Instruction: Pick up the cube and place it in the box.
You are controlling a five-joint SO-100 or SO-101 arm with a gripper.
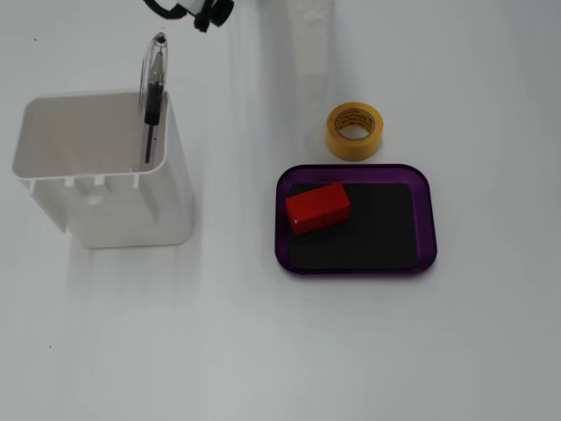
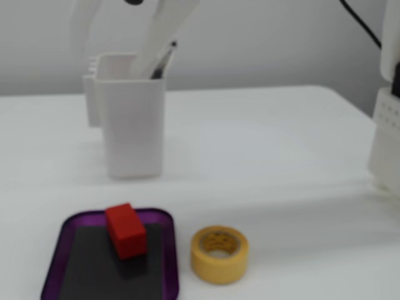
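Only a dark bit of the gripper [image 1: 203, 12] shows in the overhead view; it is partly open. The red cube [image 1: 317, 208] lies inside the glossy purple box [image 1: 424, 219].

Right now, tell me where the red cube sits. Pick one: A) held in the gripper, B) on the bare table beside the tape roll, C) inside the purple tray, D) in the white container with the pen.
C: in both fixed views the red cube rests on the black bottom of the purple tray, toward one end, with nothing gripping it.
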